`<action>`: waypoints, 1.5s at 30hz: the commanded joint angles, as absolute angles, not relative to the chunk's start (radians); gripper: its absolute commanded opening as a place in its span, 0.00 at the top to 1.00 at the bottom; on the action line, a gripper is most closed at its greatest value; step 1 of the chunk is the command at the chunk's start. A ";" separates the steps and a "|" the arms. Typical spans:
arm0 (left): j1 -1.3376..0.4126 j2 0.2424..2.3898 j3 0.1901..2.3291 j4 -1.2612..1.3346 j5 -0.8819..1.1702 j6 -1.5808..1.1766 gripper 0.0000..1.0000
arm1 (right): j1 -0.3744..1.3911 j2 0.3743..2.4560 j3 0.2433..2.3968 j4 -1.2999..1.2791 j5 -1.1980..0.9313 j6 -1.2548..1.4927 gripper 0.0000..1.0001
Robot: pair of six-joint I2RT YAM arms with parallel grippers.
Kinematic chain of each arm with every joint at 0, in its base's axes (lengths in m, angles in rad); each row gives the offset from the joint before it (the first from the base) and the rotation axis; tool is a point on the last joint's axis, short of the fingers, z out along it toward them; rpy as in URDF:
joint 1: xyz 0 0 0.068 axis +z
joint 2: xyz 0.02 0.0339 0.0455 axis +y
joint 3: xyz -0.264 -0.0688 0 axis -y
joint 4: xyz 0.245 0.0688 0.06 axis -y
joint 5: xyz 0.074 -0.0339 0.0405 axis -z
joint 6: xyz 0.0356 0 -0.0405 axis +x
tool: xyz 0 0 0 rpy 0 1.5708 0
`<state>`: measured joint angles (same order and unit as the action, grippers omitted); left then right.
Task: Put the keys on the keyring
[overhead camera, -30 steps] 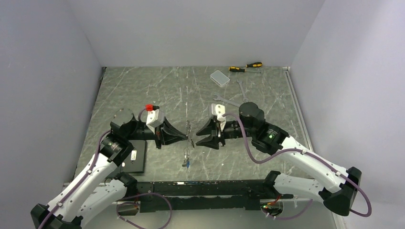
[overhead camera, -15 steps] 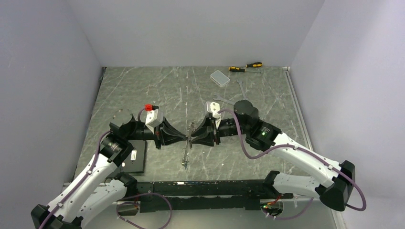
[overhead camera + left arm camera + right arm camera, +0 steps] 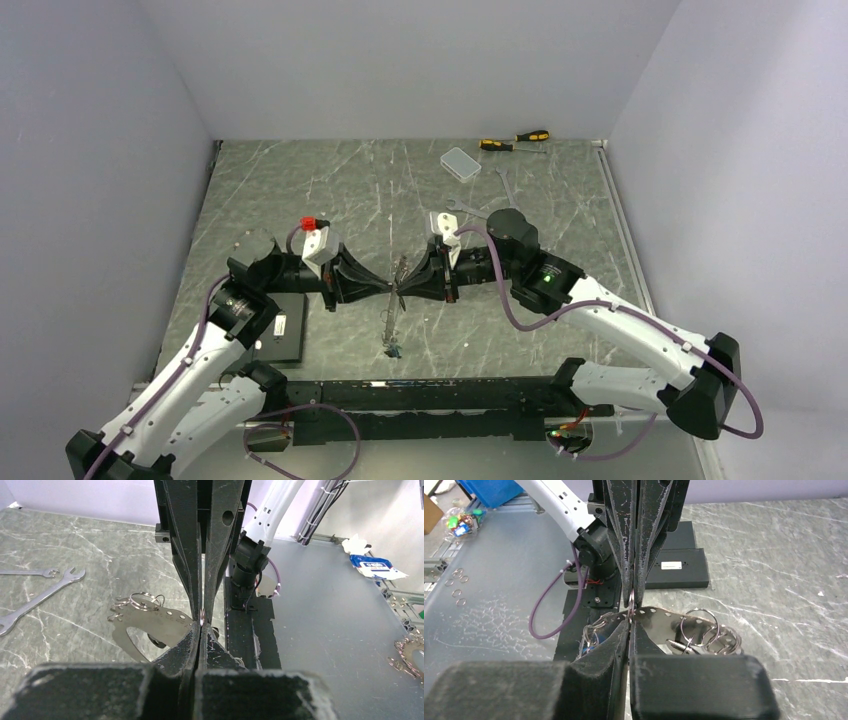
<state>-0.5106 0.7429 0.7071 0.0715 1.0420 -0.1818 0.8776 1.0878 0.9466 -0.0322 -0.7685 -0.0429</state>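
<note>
The keyring (image 3: 664,617) is a flat silver loop with holes along its rim. Small split rings (image 3: 699,625) hang from it. It hangs edge-on above the table's middle (image 3: 398,285), and the keys dangle below it. One key has a blue head (image 3: 393,350), also seen in the right wrist view (image 3: 596,637). My left gripper (image 3: 390,287) comes in from the left and is shut on the keyring's rim (image 3: 150,622). My right gripper (image 3: 405,287) faces it tip to tip, its jaws pressed together on the same rim. The exact pinch point is hidden between the fingertips (image 3: 624,630).
A clear plastic box (image 3: 460,163) and two yellow-black screwdrivers (image 3: 515,140) lie at the back. Two silver wrenches (image 3: 475,210) lie behind the right arm and show in the left wrist view (image 3: 40,590). A black block (image 3: 285,330) sits by the left arm.
My right gripper has moved left up to the left gripper's tip and closed from partly open onto the hanging keyring. The left gripper has stayed shut and almost still.
</note>
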 commanded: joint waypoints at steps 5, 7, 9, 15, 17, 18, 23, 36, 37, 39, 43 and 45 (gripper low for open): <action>-0.499 0.728 0.706 0.163 1.074 -0.214 1.00 | 0.874 1.108 0.971 0.069 -0.799 -0.035 0.99; -0.496 0.726 0.703 0.175 1.077 -0.221 1.00 | 0.874 1.119 0.974 0.080 -0.813 -0.031 0.99; -0.493 0.726 0.701 0.186 1.082 -0.229 1.00 | 0.874 1.134 0.978 0.087 -0.826 -0.027 0.99; -0.476 0.718 0.687 0.241 1.088 -0.269 1.00 | 0.874 1.158 0.958 0.141 -0.834 -0.002 0.98; -0.469 0.714 0.686 0.248 1.085 -0.274 1.00 | 0.874 1.161 0.951 0.156 -0.834 -0.002 0.96; -0.466 0.712 0.685 0.251 1.082 -0.276 1.00 | 0.874 1.159 0.946 0.159 -0.830 -0.002 0.93; -0.449 0.701 0.677 0.265 1.069 -0.287 1.00 | 0.874 1.130 0.915 0.164 -0.789 0.021 0.81; -0.423 0.699 0.651 0.387 1.085 -0.379 1.00 | 0.873 1.137 0.884 0.304 -0.777 0.089 0.87; -0.422 0.699 0.649 0.391 1.085 -0.383 1.00 | 0.873 1.144 0.890 0.311 -0.780 0.092 0.87; -0.421 0.699 0.648 0.395 1.086 -0.385 1.00 | 0.873 1.158 0.903 0.318 -0.789 0.098 0.86; -0.419 0.692 0.649 0.379 1.075 -0.377 1.00 | 0.873 1.168 0.921 0.264 -0.796 0.075 0.79; -0.419 0.685 0.650 0.363 1.065 -0.368 1.00 | 0.874 1.151 0.922 0.212 -0.786 0.046 0.74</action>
<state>-0.4236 0.7143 0.6415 0.3168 1.0653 -0.3622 0.8715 1.1675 0.8783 0.2348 -0.7784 0.0803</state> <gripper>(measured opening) 0.010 0.222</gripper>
